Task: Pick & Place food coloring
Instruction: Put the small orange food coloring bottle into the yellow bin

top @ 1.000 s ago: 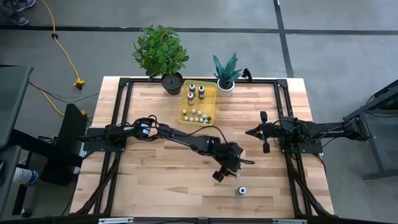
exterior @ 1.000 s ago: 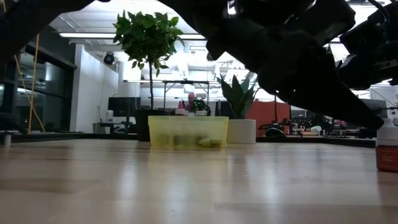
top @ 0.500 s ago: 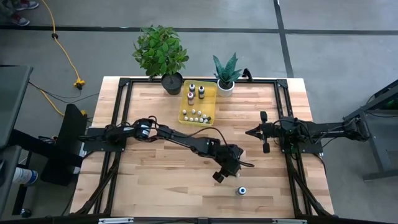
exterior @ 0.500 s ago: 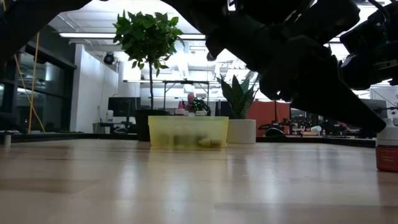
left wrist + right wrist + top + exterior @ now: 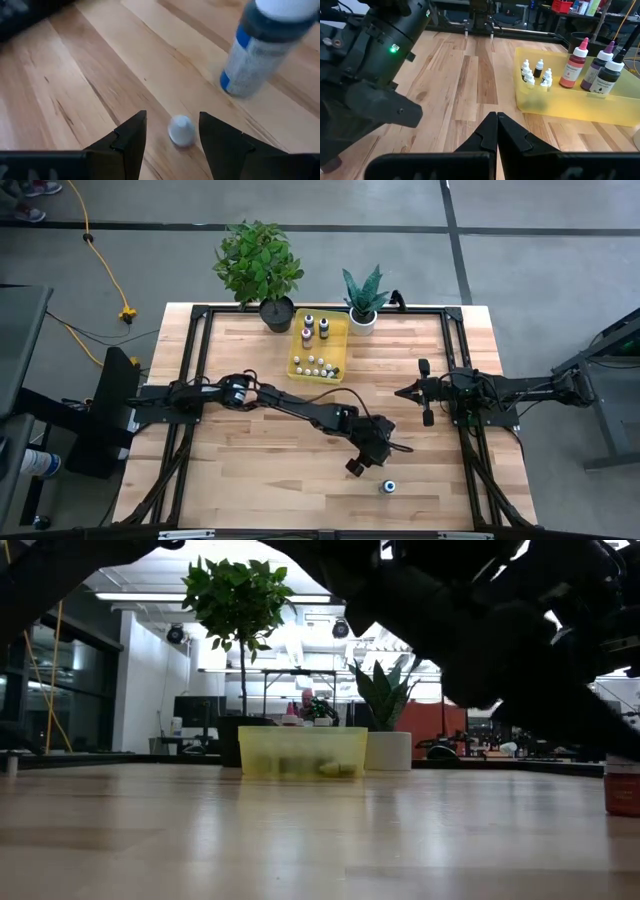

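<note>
A tiny whitish food coloring bottle (image 5: 181, 131) sits on the wooden table. My left gripper (image 5: 172, 119) (image 5: 357, 467) is open, with one finger on either side of the bottle and a gap to each. A larger food coloring bottle (image 5: 260, 50) (image 5: 388, 487) with a dark blue body and white cap stands upright just beyond. More food coloring bottles (image 5: 536, 72) stand in the yellow tray (image 5: 333, 330) at the far middle. My right gripper (image 5: 496, 117) (image 5: 400, 392) waits shut at the table's right.
A leafy plant in a dark pot (image 5: 275, 312) and a spiky plant in a white pot (image 5: 363, 320) stand at the far edge beside the tray. Black frame rails (image 5: 190, 360) run along the table's sides. Bare wood lies left of my left gripper.
</note>
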You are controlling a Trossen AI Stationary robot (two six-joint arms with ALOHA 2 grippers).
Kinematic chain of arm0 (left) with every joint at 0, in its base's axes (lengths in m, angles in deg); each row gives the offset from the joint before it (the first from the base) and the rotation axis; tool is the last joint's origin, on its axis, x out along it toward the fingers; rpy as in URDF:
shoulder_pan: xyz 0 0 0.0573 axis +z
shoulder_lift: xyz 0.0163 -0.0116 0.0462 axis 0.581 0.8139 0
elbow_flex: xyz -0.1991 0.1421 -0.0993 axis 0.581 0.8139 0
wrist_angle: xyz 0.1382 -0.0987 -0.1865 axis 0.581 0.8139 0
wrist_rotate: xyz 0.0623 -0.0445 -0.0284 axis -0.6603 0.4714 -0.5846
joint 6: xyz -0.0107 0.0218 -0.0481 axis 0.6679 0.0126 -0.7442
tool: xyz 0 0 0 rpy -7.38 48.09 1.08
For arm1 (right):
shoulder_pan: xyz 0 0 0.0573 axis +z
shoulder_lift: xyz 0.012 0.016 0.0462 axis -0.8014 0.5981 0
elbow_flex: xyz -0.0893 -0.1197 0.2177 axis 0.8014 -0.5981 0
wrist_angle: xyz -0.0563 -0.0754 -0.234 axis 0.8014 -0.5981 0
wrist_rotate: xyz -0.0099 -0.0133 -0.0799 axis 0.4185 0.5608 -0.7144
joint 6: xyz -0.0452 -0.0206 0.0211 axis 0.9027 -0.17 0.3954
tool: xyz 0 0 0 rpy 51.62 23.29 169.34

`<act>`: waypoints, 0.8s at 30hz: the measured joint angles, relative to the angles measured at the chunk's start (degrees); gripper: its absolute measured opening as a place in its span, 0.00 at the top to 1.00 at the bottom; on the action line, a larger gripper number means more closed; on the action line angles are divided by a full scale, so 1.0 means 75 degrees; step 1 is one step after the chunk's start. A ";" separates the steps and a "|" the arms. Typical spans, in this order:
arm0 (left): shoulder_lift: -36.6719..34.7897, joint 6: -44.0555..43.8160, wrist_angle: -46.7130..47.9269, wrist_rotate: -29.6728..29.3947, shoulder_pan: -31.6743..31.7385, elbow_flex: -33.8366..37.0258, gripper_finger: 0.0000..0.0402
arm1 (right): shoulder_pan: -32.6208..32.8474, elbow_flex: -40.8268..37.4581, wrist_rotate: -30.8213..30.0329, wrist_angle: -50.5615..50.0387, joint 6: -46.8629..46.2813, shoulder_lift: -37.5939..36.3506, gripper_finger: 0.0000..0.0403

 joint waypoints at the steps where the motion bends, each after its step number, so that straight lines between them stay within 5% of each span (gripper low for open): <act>1: 0.0002 -0.0012 0.0116 0.0005 0.0000 -0.0006 0.57 | -0.0002 0.0000 -0.0003 0.0000 0.0000 0.0002 1.00; 24: 0.0029 -0.0925 0.0158 0.0168 0.0000 -0.0076 0.93 | -0.0002 0.0000 0.0000 0.0000 0.0000 0.0000 1.00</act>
